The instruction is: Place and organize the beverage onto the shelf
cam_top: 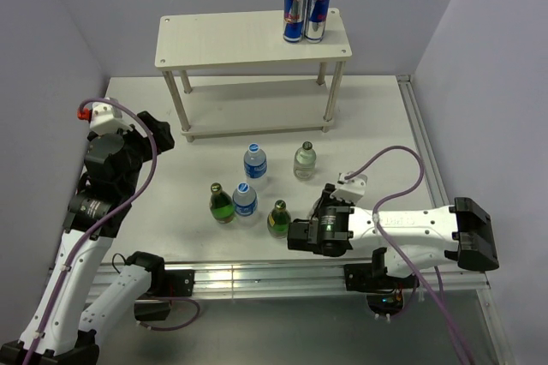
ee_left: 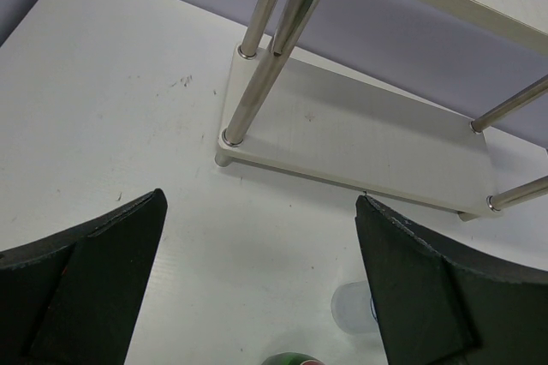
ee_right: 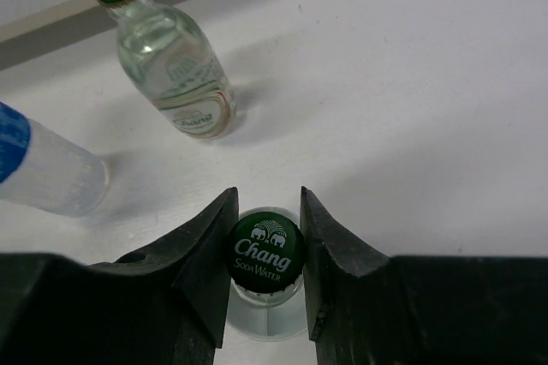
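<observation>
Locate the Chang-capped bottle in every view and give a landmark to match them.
Top external: the Chang-capped bottle stands at the near right of the bottle cluster, at the right tool.
Left wrist: cannot tell; a green scrap at the bottom edge could be any bottle.
Right wrist: bottom centre, its cap clamped between the tool's fingers.
Shared landmark: the shelf, its lower board in all three views.

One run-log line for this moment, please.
right gripper: shut on upright bottle | left gripper: open, facing shelf | shelf top: two cans
</observation>
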`<state>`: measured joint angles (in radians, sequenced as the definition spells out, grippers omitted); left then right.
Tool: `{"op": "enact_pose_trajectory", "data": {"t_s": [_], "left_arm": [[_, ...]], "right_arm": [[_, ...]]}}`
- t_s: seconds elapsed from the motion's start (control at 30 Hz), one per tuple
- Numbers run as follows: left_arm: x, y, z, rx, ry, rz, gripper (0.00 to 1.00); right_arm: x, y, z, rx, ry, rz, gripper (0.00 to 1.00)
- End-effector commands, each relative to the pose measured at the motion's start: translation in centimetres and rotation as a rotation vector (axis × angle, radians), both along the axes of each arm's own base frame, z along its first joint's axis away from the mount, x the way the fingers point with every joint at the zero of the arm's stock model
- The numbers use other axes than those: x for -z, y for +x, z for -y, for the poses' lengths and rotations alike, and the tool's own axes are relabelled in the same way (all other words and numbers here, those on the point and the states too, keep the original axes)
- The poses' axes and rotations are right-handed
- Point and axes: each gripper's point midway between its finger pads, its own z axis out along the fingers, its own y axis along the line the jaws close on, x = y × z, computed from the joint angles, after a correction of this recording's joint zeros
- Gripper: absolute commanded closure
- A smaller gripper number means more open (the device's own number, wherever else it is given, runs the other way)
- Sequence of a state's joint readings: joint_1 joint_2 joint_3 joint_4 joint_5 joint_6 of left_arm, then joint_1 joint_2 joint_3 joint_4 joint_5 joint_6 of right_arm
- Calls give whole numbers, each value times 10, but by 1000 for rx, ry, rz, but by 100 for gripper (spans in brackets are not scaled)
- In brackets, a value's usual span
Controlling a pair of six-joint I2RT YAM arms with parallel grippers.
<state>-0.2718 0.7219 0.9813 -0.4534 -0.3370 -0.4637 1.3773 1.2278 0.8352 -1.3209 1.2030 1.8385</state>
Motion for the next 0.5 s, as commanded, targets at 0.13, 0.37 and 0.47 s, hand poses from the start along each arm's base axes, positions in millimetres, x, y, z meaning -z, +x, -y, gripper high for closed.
{"op": "enact_pose_trajectory", "data": {"t_s": [0.13, 0.37, 0.47], "left_arm": [[-9, 0, 3, 21, 6, 40, 1], [-9, 0, 2, 19, 6, 40, 1], [-10, 0, 2, 19, 7, 43, 1]], "right_arm": [[-106, 22, -8, -33, 27, 245, 100], [-187, 33, -14, -7, 7, 368, 100], [-224, 36, -13, 16, -21, 419, 100]]}}
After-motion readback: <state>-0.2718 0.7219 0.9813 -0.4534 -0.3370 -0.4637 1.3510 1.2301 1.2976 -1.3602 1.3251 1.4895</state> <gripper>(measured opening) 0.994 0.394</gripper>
